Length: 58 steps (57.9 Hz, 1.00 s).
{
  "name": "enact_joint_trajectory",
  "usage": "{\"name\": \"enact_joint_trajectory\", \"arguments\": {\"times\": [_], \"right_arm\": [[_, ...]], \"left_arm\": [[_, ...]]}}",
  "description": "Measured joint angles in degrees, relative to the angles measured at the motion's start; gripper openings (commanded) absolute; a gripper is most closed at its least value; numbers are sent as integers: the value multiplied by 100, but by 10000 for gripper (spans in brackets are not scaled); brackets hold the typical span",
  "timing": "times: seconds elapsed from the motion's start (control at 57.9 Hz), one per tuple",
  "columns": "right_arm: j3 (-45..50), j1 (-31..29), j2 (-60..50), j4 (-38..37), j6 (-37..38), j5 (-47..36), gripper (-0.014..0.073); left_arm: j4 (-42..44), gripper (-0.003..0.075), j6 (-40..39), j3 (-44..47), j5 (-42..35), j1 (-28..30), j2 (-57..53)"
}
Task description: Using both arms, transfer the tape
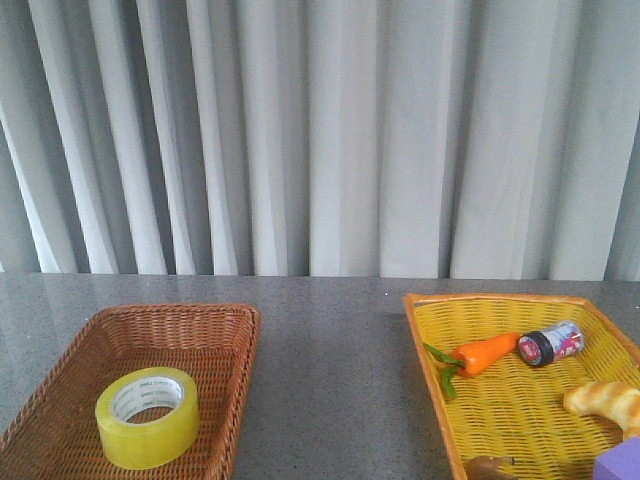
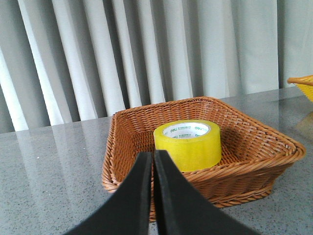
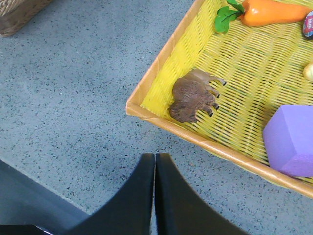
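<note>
- One roll, the tape, sat flat in the brown wicker basket on the left of the desk in the front view, its core hole facing up; neither arm showed in this view. The yellow basket on the right held a toy carrot, a small jar and a bread-like toy, well apart from the tape.
- From the left wrist view, the left gripper had its fingers pressed together, holding nothing. The tape lay straight ahead of it inside the brown basket, with the near rim between gripper and roll. Its round axis stood upright, so I judged a grasp would have to come over the rim and take the wall of the roll.
- From the right wrist view, the right gripper was likewise closed and empty, above bare desk just beside the corner of the yellow basket, near a brown animal toy and a purple block. No tape appeared here, so the left arm looked clearly nearer for the pickup.
</note>
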Motion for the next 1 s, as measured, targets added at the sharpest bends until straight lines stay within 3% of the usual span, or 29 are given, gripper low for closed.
{"name": "enact_joint_trajectory", "arguments": {"times": [0.639,0.777,1.002], "right_arm": [[121,-94,-254,-18,0,-137,-7],[945,-845,-1108,-32,0,-1194,-7],[3080,-2468,-3160,-7,0,-3314,-7]], "left_arm": [[-4,-6,-5,0,0,0,0],[-4,-6,-5,0,0,0,0],[-4,-6,-6,0,0,0,0]]}}
